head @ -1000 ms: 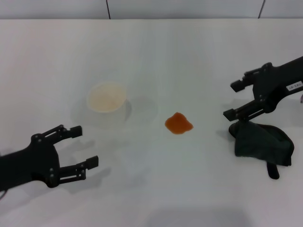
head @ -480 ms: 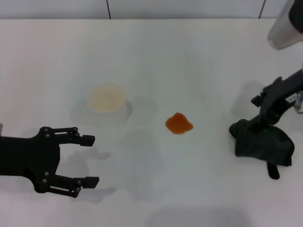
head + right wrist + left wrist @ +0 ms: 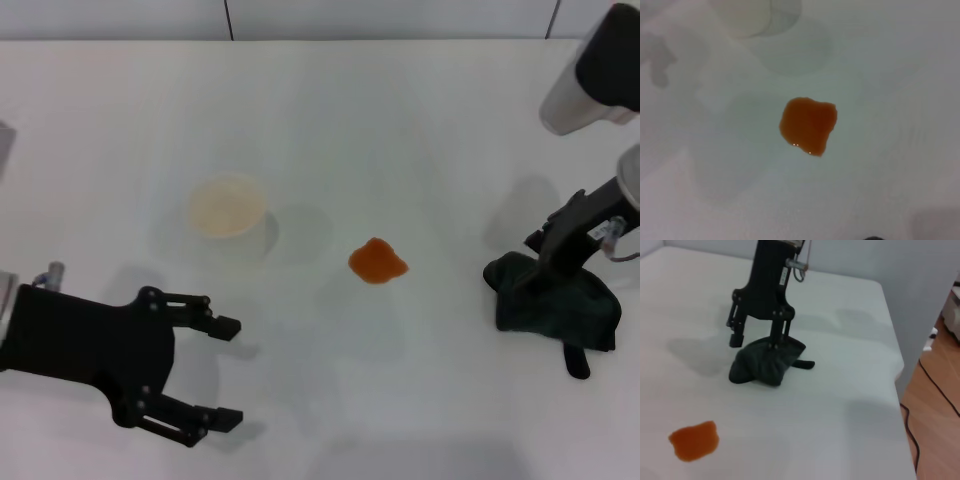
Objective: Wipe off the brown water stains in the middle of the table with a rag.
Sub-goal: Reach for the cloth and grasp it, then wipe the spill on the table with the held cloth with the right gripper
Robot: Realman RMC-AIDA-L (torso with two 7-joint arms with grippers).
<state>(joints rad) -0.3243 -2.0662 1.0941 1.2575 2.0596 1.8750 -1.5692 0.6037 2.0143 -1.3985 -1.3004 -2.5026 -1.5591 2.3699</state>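
The brown water stains form one orange blotch mid-table, also seen in the left wrist view and the right wrist view. The dark rag lies bunched at the right, its tab toward the front. My right gripper points down at the rag's left end. In the left wrist view this right gripper is open, one finger pressing into the rag, the other just off its edge. My left gripper hovers open and empty at the front left, well away from the stain.
A white paper cup stands left of the stain on the white table; its base shows in the right wrist view. In the left wrist view the table's right edge drops to the floor.
My right gripper has come down and settled onto the rag's left end. My left gripper has slid to the right and toward the front edge, still open.
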